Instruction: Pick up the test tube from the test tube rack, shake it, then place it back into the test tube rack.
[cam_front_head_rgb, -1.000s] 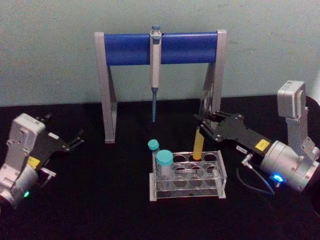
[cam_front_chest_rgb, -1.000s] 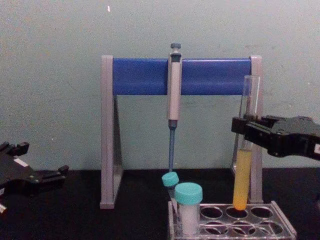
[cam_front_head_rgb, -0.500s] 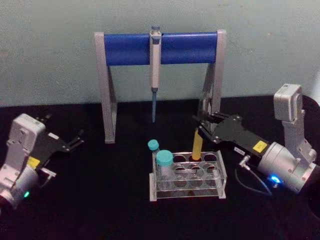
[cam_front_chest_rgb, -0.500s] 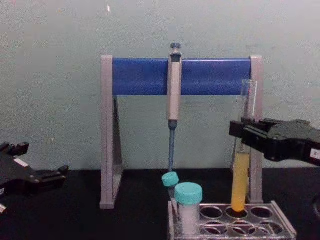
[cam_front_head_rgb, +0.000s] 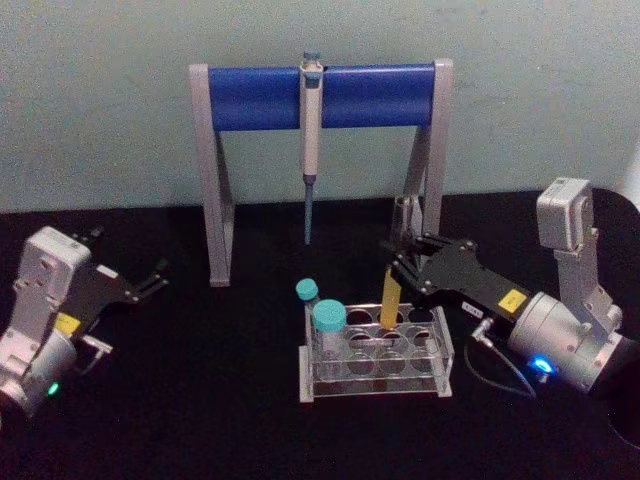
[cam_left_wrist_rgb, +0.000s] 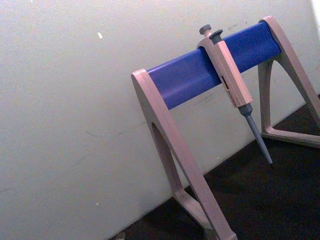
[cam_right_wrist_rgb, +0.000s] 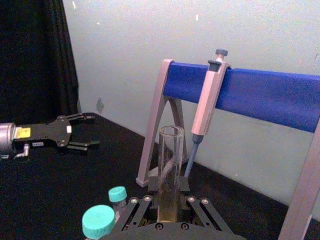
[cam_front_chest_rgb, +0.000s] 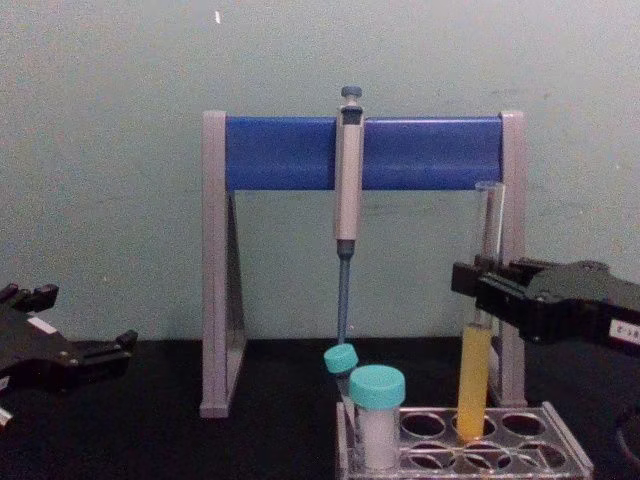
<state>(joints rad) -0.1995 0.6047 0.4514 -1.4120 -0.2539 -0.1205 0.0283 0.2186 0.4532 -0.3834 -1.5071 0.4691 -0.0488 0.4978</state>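
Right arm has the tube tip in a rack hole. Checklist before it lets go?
1. Grip: right gripper jaws shut on the test tube: ok.
2. Entry: tube bottom is below the top plate of the test tube rack, in a back-row hole: ok.
3. Seating: tube resting on the rack floor: not yet.
4. Angle: tube vertical: not ok, it leans slightly.
5. Neighbours: teal-capped tubes stand apart from the tube: ok.
6. Other arm: left gripper is open, far to the left of the rack: ok.
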